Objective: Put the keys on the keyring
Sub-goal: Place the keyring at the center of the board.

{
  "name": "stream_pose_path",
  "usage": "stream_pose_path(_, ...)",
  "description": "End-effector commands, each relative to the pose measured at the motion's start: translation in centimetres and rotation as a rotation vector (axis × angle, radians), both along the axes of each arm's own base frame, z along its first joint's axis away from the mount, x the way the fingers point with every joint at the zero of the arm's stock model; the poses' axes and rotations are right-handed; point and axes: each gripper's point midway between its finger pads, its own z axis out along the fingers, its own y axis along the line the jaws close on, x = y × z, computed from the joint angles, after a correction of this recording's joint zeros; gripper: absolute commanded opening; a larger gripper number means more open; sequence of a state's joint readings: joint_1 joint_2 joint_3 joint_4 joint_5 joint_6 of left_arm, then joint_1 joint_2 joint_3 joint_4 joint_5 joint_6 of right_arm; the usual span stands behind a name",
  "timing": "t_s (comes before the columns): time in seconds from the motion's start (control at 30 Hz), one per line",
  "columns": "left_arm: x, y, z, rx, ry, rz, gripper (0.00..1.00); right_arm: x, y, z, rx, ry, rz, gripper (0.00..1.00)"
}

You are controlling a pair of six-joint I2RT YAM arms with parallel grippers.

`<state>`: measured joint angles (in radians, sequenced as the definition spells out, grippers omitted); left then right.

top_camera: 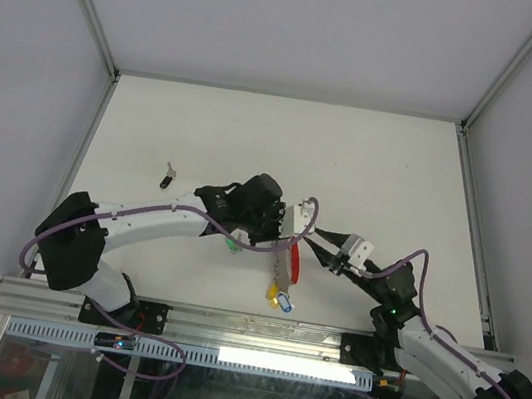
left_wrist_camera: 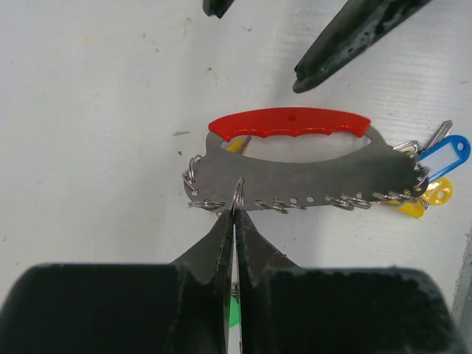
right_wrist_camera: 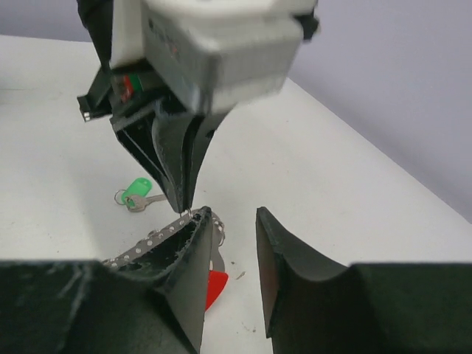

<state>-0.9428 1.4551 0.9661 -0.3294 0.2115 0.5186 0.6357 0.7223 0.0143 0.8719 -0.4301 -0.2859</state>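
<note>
My left gripper (left_wrist_camera: pixel 234 215): closed, pinching a small ring (left_wrist_camera: pixel 238 193) on the lower edge of the keyring (left_wrist_camera: pixel 295 166), frame centre.
My right gripper (right_wrist_camera: pixel 232 225): open, just beside the keyring.
Care: I should hold the ring firm while the right fetches the green key (right_wrist_camera: pixel 136 189), centre left.

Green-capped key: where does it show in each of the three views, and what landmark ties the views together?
Top external: green-capped key just below the left arm, near its wrist.
Left wrist: bottom centre, a green sliver between the left tool's fingers.
Right wrist: left of centre, on the table.
Shared landmark: the keyring's red handle, visible in all three.
</note>
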Motion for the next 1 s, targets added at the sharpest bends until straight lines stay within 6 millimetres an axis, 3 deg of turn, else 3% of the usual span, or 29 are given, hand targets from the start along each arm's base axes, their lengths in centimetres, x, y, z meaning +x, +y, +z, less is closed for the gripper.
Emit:
stream_pose_path(0.0, -0.4, 2.5, -2.0, 0.272, 0.055, 0.038, 0.00, 0.1, -0.8, -1.1, 0.049, 0.083, -0.050, 0.32)
stream_pose_path(0.2, 0.5, 5.1, -3.5, 0.599, 0.034, 0.074, 0.00, -0.9, -0.3, -1.5, 0.037, 0.094, 0.009, 0.32)
stream_pose_path(0.57, 3.3, 7.0, -1.0, 0.790, -0.099, 0.096, 0.00, -1.4, -0.3, -2.7, 0.011, 0.112, 0.024, 0.32)
stream_pose_path(0.67, 3.0, 6.1, -0.1, 0.701, -0.104, 0.082, 0.00, -1.5, -0.2, -2.7, 0.007, 0.116, 0.033, 0.32)
stream_pose_path(0.8, 2.4, 3.8, 1.5, 0.416, -0.094, 0.112, 0.00, -1.4, 0.0, -2.9, -0.011, 0.156, 0.037, 0.32)
stream_pose_path(0.9, 2.9, 1.9, 4.3, 0.114, -0.101, 0.210, 0.00, 0.2, -0.2, -2.8, 0.025, 0.289, -0.049, 0.32)
stream_pose_path(0.97, 3.7, 2.1, 6.8, -0.074, -0.107, 0.332, 0.00, 1.1, -0.3, -2.9, 0.061, 0.403, -0.106, 0.32)
